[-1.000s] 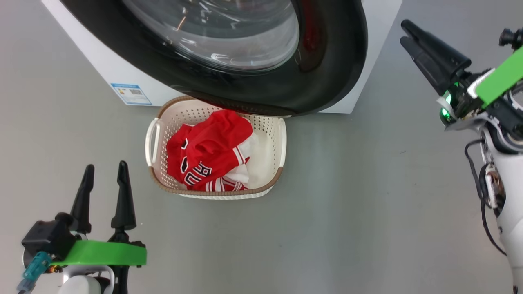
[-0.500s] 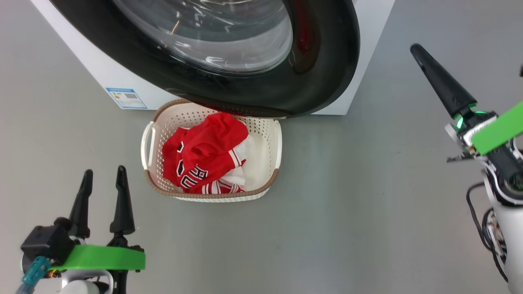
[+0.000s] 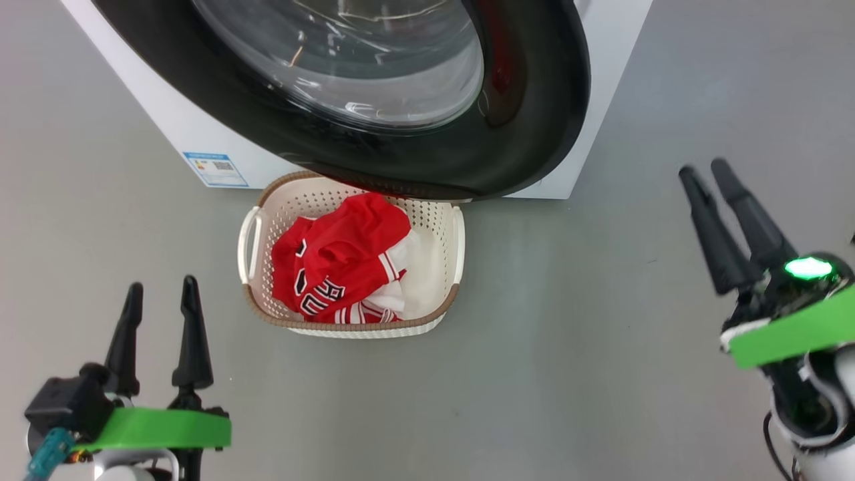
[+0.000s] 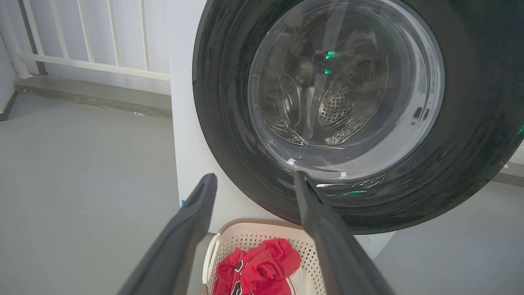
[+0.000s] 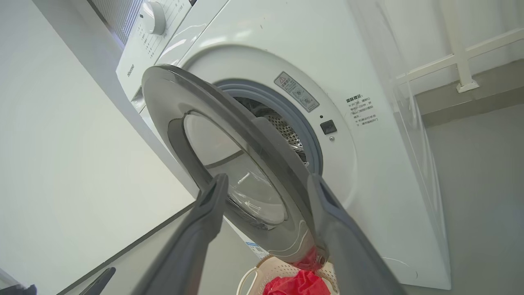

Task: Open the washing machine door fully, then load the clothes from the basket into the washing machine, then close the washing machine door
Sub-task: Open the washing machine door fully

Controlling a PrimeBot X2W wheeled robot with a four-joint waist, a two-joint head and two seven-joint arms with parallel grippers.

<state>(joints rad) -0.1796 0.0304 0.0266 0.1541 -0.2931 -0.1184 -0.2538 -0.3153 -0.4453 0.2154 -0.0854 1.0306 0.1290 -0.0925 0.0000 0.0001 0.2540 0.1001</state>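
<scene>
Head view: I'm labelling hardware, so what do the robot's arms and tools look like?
The left tool and right tool each have two long, tapering black fingers. A bright green band crosses each wrist, over pale forearm shells. The left wrist carries a black block and a teal plug; the right shows a glowing green light.

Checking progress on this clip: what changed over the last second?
The right end effector dropped back from beside the washing machine door to the head view's lower right, open and empty. Nothing was grasped or released. The left end effector stayed open at lower left; the door stayed partly open above the basket of clothes.
</scene>
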